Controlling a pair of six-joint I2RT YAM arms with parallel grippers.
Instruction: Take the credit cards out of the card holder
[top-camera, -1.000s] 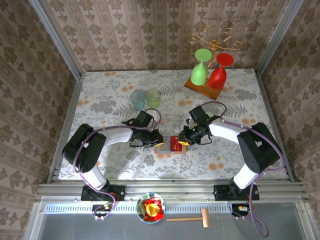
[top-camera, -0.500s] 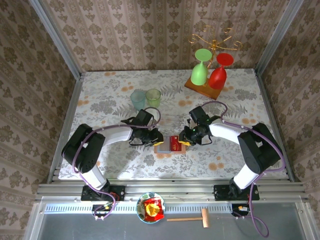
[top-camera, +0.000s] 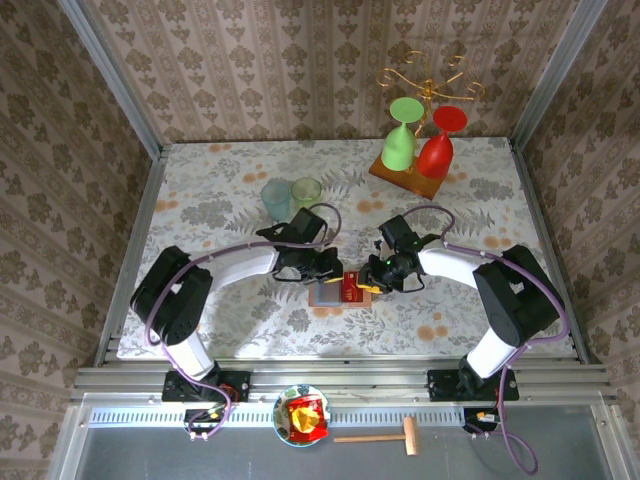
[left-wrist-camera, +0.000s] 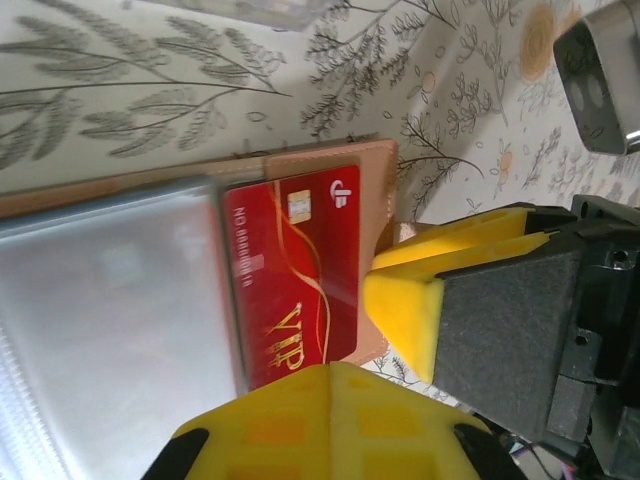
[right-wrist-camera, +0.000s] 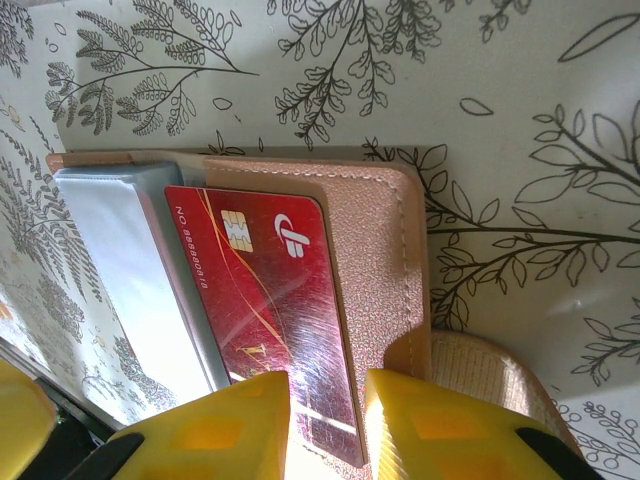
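While the left gripper (left-wrist-camera: 325, 400), shut and empty, hovers just above the open card holder (right-wrist-camera: 385, 250) mid-table (top-camera: 450, 200), the right gripper (right-wrist-camera: 327, 400) stands narrowly parted over the red credit card (right-wrist-camera: 270, 290), half pocketed. Nip its edge squarely; draw straight out, holder pinned.

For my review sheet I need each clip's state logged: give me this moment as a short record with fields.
card holder: open flat on the flowered table, tan leather, clear pockets inside
credit card: one red VIP card lying on the leather half beside the pockets
left gripper: jaws shut, at the card's VIP end
right gripper: jaws slightly apart, over the same end
task state: card not yet off the holder
far right: green goblet and red goblet on a wooden board
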